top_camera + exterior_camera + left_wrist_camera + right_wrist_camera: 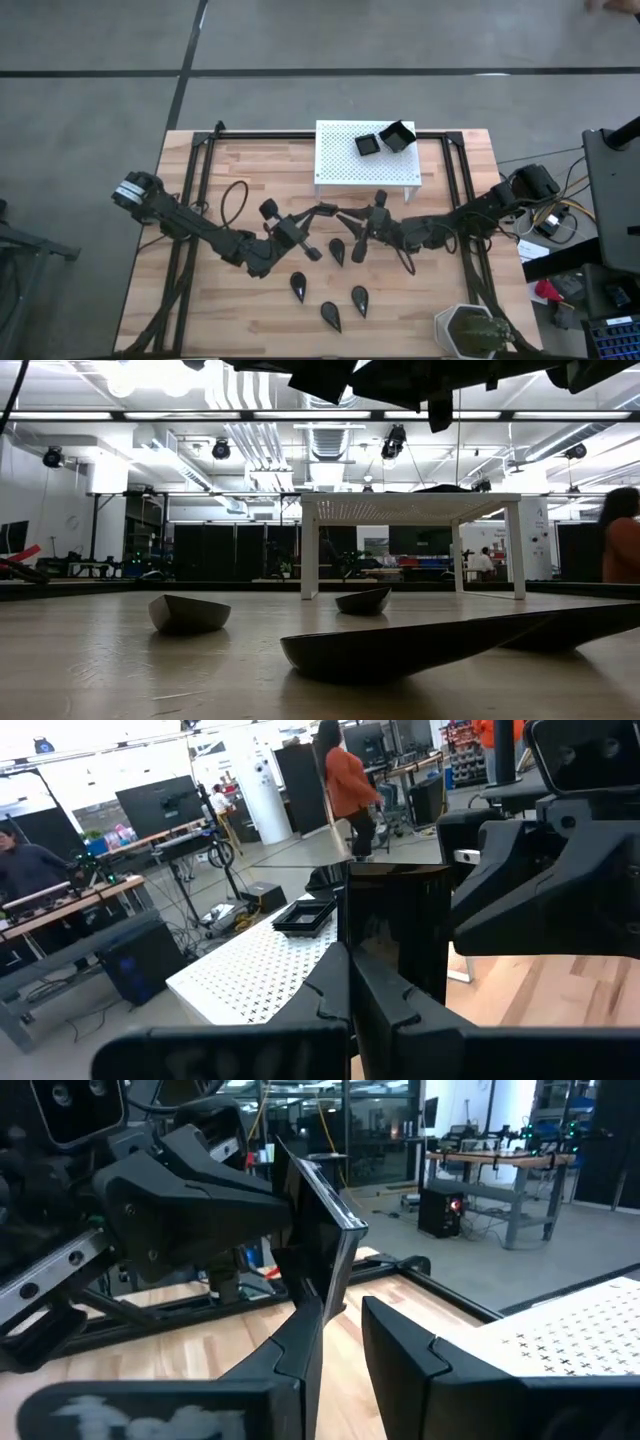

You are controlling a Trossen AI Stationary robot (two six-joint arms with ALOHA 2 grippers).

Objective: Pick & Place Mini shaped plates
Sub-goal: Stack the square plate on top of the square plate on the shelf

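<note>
A small square black plate (pixel 337 212) hangs on edge above the table's middle, between my two grippers. My left gripper (pixel 352 982) is shut on it from the left. My right gripper (pixel 345 1308) faces it from the right, open, a finger on either side of the plate's (pixel 322 1220) near edge. Two more square plates (pixel 367 145) (pixel 398 135) sit on the white perforated stand (pixel 340 165); the farther one rests tilted. Several teardrop plates (pixel 338 247) (pixel 300 287) lie flat on the wood in front. My left gripper pinches the square plate's edge (pixel 368 952) between its two fingers, coming level from the table's left. The plate stands upright on edge beyond the fingertips, lifted clear of the table. My right gripper: one finger (pixel 308 1325) stands close to the plate's lower corner; whether it touches, I cannot tell.
The stand occupies the far middle of the table. A white pot with a green plant (pixel 468 330) sits at the near right corner. Teardrop plates (pixel 190 613) (pixel 400 650) dot the near middle below both arms. People move in the room beyond.
</note>
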